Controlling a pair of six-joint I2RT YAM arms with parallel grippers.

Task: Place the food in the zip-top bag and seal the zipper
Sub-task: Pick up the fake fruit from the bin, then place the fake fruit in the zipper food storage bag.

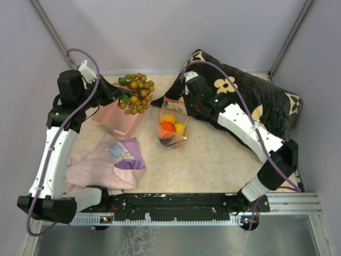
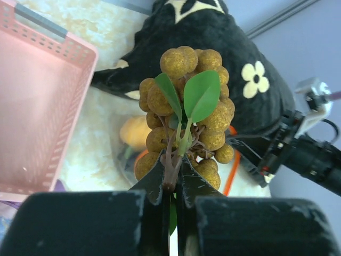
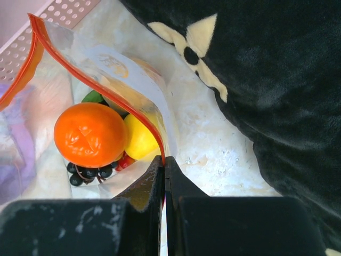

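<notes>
Grape bunch gripped, bag held open for it

The olive-brown grape bunch (image 2: pixel 186 106) is pinched by its stem in the closed left gripper (image 2: pixel 173 184), with the zip-top bag (image 3: pixel 133 74) beyond its fingertips. The right gripper (image 3: pixel 164 169) clamps the zipper (image 3: pixel 96 86) rim. Likely next: carry the bunch over the mouth and release.

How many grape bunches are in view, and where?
2. The olive-brown bunch is held by its stem in the left gripper; the dark purple bunch lies inside the zip-top bag, mostly hidden under the orange persimmon.
</notes>
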